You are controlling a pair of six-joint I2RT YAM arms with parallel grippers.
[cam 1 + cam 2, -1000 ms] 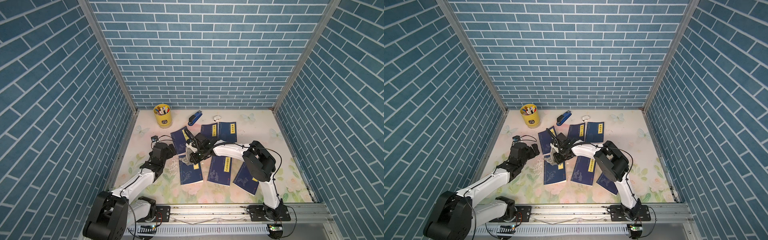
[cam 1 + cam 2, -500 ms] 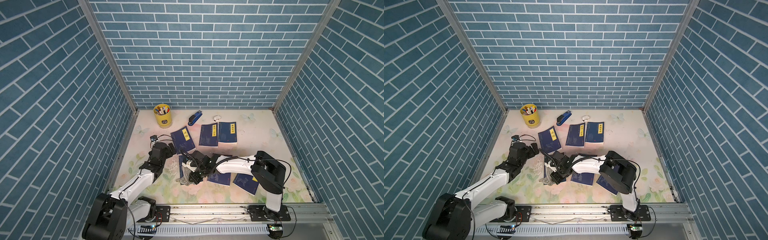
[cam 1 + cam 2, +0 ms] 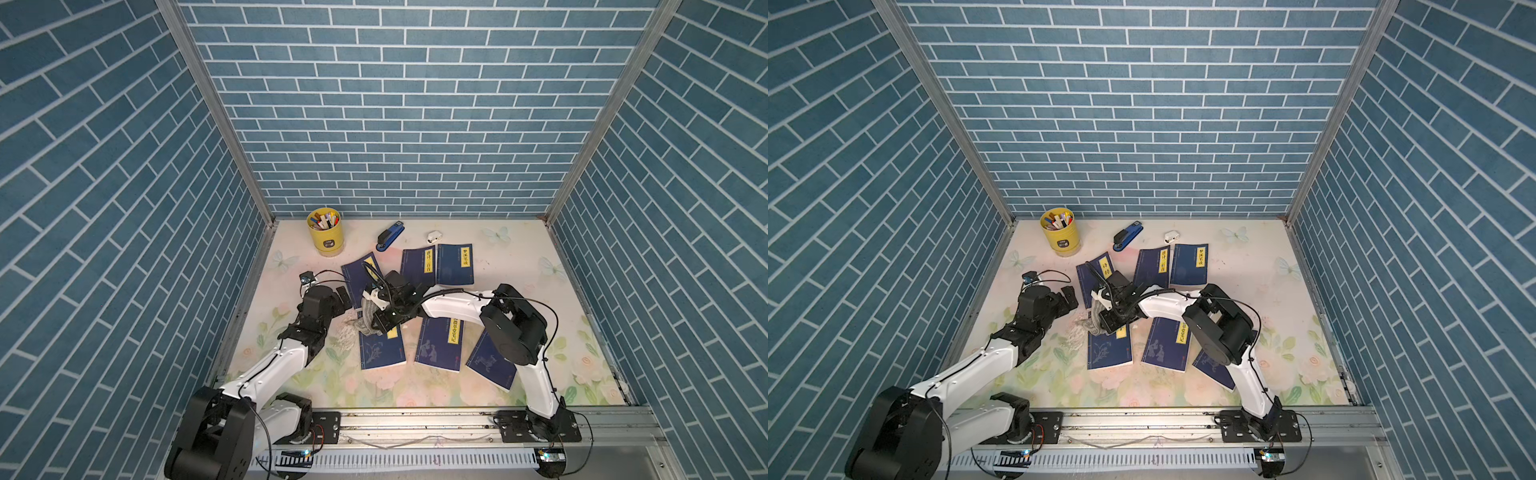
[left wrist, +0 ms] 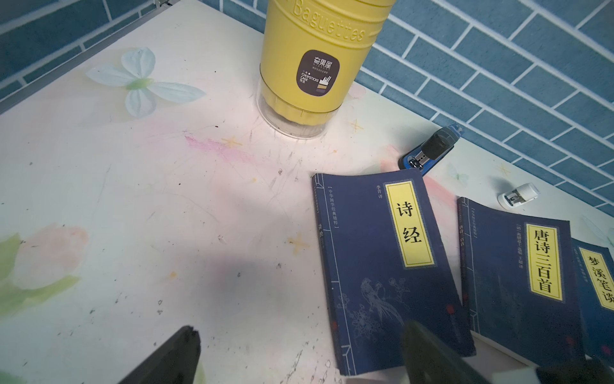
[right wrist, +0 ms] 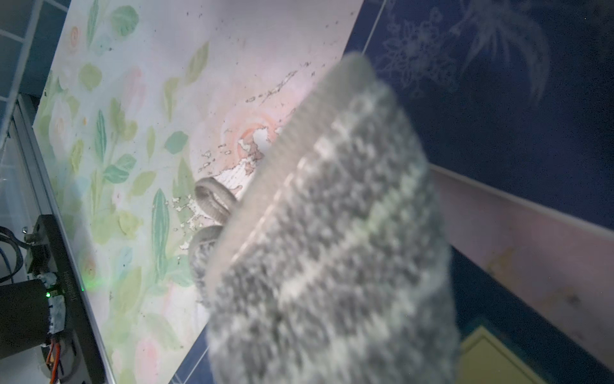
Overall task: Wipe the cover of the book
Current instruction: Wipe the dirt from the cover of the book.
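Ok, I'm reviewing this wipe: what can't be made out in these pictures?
- Right end effector: right wrist view, hidden behind the blurred grey cloth.
- Title of the book nearest the cloth: both top views, covered by the right arm.
- Pens in the yellow cup: left wrist view, cut off at the edge.

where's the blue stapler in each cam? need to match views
A top view: blue stapler near the back wall, right of the yellow cup.
A top view: blue stapler right of the yellow cup.
Left wrist: blue stapler by the back wall.
Right wrist: not in it.
Shared landmark: the yellow cup, in all but the right wrist.
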